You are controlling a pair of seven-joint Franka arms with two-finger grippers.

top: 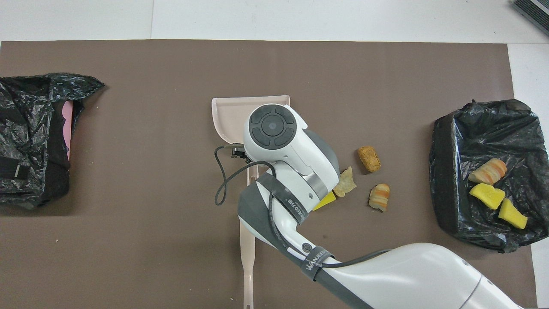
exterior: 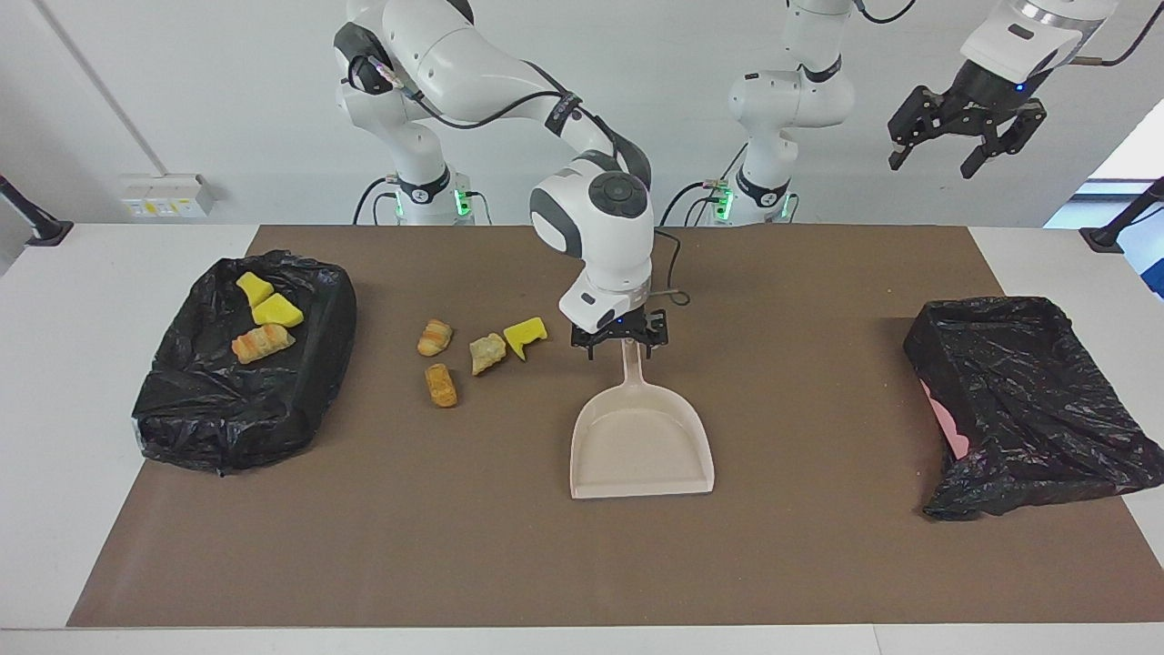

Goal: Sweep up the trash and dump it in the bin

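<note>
Seven small yellow sponge and golden-brown bread-like trash chunks: four lying loose on brown mat, frame centre-left; three sitting in black-lined bin, frame left.

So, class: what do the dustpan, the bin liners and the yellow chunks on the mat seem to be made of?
Dustpan: probably moulded plastic, beige, smooth and matt, with thin rigid walls.
Bin liners: thin plastic film, black and glossy, crinkled with bright highlights.
Yellow chunk on the mat: likely sponge foam, dull with cut, angular faces.
</note>
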